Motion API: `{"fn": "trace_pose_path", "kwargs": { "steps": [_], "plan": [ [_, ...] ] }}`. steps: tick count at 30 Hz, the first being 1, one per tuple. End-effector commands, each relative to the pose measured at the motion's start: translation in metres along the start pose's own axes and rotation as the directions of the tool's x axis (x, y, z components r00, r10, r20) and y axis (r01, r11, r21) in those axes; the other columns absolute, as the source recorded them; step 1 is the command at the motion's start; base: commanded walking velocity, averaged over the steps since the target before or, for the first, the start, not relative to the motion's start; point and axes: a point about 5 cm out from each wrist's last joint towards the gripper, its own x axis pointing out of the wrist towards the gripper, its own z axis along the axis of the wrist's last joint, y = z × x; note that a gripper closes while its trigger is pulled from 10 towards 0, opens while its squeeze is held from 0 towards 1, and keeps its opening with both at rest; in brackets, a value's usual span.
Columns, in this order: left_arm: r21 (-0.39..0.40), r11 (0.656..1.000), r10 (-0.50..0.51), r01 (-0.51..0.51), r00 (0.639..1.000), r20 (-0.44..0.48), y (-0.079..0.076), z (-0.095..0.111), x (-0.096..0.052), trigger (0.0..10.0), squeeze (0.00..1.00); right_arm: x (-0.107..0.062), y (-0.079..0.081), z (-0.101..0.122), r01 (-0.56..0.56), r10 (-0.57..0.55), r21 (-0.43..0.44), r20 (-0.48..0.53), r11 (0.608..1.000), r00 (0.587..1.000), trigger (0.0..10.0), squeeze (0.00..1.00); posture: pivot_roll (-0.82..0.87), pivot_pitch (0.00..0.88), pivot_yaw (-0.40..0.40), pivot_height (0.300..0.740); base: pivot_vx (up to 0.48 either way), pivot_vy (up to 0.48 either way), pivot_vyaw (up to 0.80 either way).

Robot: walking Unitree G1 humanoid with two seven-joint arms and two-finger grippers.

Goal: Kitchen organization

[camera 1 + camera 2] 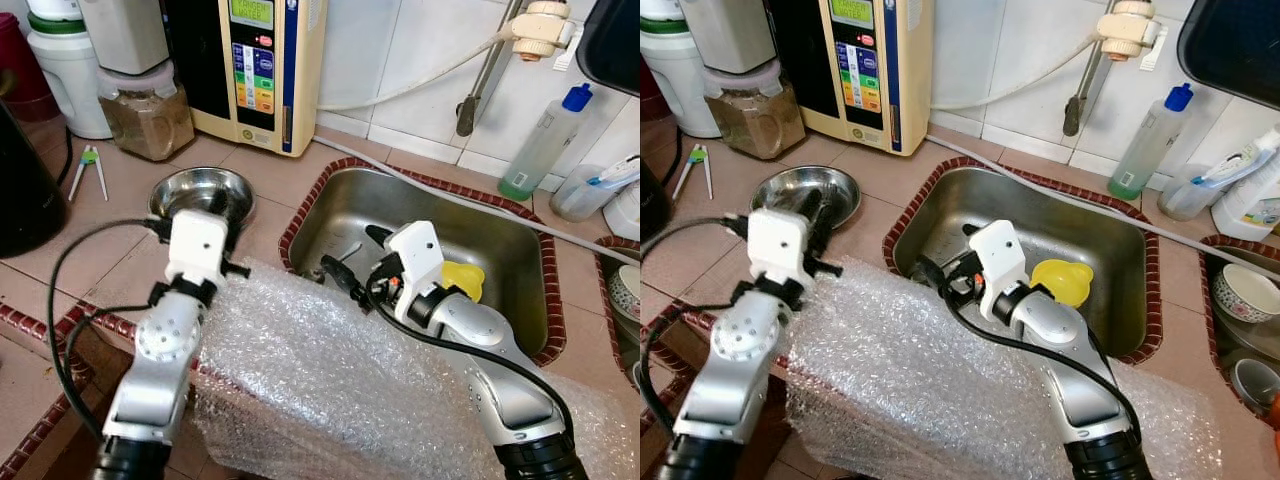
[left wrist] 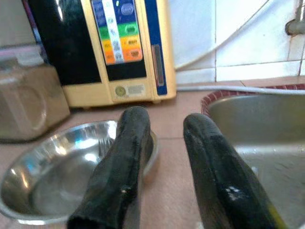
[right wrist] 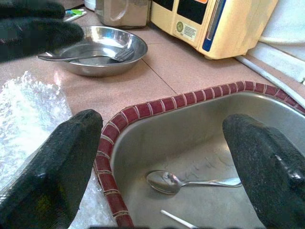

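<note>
Inside the steel sink [image 3: 200, 138], near its front edge, spoon [image 3: 186, 181] is lying below right gripper [image 3: 171, 162], jaws gaping wide, empty; left gripper [image 2: 167, 157] is hovering part-open, empty, over steel bowl [image 2: 52, 176].

Bright, even light fills all views, glaring off the steel bowl [image 2: 71, 176] and bubble wrap [image 1: 330, 390], while the left wrist view is soft, its near fingers [image 2: 119, 171] blurred.
</note>
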Motion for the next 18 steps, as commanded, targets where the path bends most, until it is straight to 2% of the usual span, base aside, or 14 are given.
{"fn": "trace_pose_path", "kwargs": {
  "steps": [1, 4, 11, 18],
  "plan": [
    [-0.022, 0.999, 0.026, -0.027, 0.999, -0.035, 0.001, -0.002, 0.001, 10.0, 1.0, 0.0, -0.002, 0.0, 0.0, 0.0, -0.011, -0.004, 1.0, 1.0, 10.0, 0.0, 0.09, 0.088, -0.085, 0.74, 0.0, 0.0, 0.0],
    [-0.029, 0.998, 0.048, -0.05, 0.997, -0.058, 0.002, -0.004, 0.002, 10.0, 1.0, -0.001, -0.001, -0.001, -0.003, 0.003, -0.01, -0.005, 1.0, 1.0, 10.0, 0.0, 0.09, 0.088, -0.085, 0.74, 0.0, 0.0, 0.0],
    [-0.024, 0.993, 0.113, -0.116, 0.985, -0.128, 0.008, -0.019, -0.008, 10.0, 1.0, -0.001, 0.001, -0.001, -0.016, 0.016, -0.003, -0.009, 1.0, 1.0, 10.0, 0.0, 0.09, 0.089, -0.082, 0.74, 0.0, 0.0, 0.0],
    [-0.013, 0.986, 0.165, -0.167, 0.979, -0.117, 0.013, -0.015, -0.009, 10.0, 1.0, -0.001, 0.003, -0.003, -0.032, 0.032, 0.0, -0.015, 0.999, 0.999, 10.0, 0.0, 0.1, 0.088, -0.084, 0.74, 0.0, 0.0, 0.0]
  ]
}}
